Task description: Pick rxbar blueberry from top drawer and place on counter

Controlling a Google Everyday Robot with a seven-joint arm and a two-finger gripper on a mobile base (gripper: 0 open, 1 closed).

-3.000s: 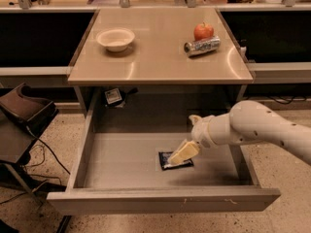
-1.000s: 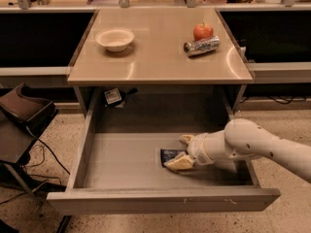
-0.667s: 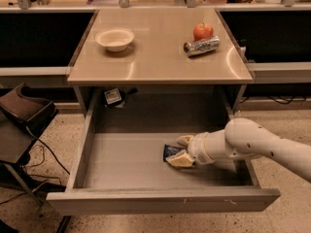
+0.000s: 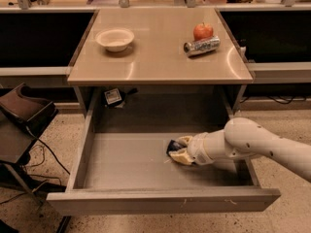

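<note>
Lately the end effector (image 4: 178,149) has clenched the rxbar blueberry (image 4: 173,145) inside the top drawer (image 4: 121,163), below the bench's (image 4: 160,55) front edge; best lifted slowly, clear of that edge.

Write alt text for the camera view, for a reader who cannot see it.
A white robot arm reaches into the open top drawer, its gripper at the dark rxbar blueberry. On the counter above are a pale bowl, a red apple and a silver can lying on its side.
</note>
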